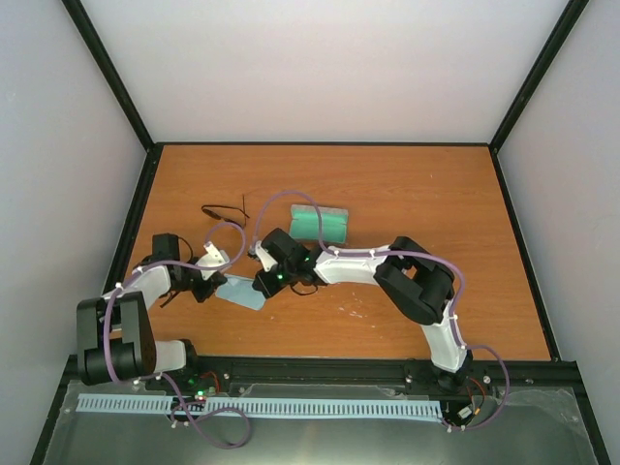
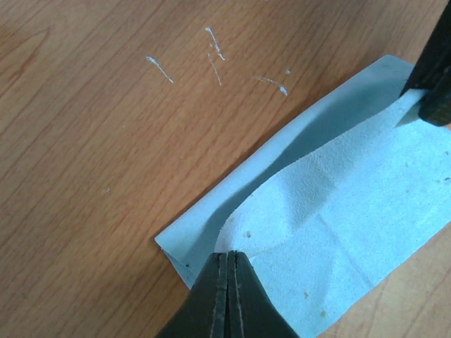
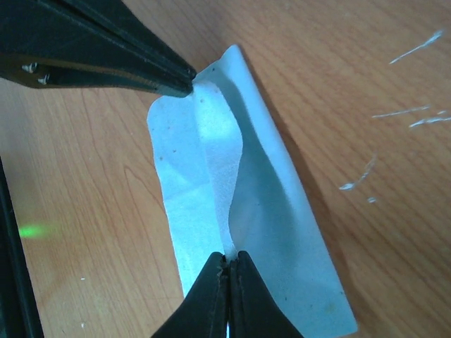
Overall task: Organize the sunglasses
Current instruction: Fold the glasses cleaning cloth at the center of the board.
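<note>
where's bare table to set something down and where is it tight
Bare wood: the right side of the table, between the case and the right wall, and the far strip behind the case and sunglasses. Crowded: near left, where the left tool and right tool both pinch the cloth, with the sunglasses and case just beyond.

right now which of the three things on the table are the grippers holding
The light blue cloth: the left gripper and right gripper are each shut on an edge of it. The sunglasses and the teal-lined case lie farther back, untouched.
</note>
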`<state>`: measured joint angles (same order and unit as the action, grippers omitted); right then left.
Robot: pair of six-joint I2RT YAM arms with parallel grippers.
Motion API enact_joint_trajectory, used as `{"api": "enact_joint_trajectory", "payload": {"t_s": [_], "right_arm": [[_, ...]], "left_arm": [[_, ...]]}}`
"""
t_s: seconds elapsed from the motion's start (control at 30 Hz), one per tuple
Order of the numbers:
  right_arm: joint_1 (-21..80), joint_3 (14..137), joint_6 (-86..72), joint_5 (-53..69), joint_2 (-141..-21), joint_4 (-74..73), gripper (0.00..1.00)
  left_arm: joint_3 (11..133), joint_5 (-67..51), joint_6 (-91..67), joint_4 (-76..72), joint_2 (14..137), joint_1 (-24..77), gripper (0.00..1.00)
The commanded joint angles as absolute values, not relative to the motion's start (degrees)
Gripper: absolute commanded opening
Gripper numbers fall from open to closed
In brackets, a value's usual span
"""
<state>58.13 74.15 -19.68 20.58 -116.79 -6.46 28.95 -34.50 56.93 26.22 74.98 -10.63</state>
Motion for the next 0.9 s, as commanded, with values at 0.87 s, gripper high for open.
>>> {"api": "enact_joint_trajectory", "payload": {"t_s": [0.87], "right_arm": [[60.5,70.7,-19.5,27.5,-119.1,-3.4,0.25]], "left_arm": [[24.1,-32.7,61.9,25.6,66.4,-10.7,0.26]]}}
